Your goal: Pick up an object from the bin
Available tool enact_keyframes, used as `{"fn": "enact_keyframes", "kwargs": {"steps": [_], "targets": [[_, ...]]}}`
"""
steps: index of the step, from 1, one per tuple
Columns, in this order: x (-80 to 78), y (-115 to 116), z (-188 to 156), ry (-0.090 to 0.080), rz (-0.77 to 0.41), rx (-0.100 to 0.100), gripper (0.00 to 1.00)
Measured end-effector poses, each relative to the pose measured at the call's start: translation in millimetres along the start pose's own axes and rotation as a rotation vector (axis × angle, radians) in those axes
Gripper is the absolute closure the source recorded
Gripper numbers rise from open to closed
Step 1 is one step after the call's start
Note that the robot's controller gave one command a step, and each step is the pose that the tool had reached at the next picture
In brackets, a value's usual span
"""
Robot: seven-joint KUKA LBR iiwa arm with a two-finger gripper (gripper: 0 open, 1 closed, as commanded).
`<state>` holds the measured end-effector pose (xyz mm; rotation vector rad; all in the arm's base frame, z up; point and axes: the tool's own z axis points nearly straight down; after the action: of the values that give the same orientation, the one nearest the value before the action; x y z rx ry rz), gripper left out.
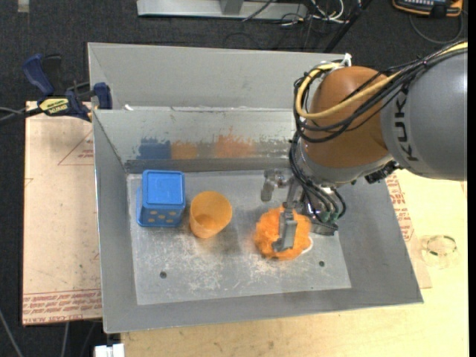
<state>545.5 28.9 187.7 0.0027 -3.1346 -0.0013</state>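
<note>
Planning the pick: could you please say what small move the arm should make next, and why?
Probably ease straight down a touch, then grip: the gripper is on the orange lump in the right half of the bin, and the orange cup and blue cube lie clear of the lump.

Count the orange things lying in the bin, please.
2. An orange cup is near the middle, beside the blue cube; an orange lumpy thing lies right of it, under the gripper. The arm may hide more.
</note>
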Motion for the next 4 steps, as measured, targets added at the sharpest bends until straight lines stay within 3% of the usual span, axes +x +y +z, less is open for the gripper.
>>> {"fn": "enact_keyframes", "kwargs": {"steps": [1, 2, 3, 4], "targets": [[-1.2, 0, -4, -0.007, 0.001, 0.0, 0.0], [-2.1, -15, 29, -0.012, -0.079, -0.001, 0.0], [-2.9, -37, 88, -0.013, -0.093, -0.001, 0.0], [-11.7, -65, 112, -0.015, -0.125, -0.002, 1.0]]}}
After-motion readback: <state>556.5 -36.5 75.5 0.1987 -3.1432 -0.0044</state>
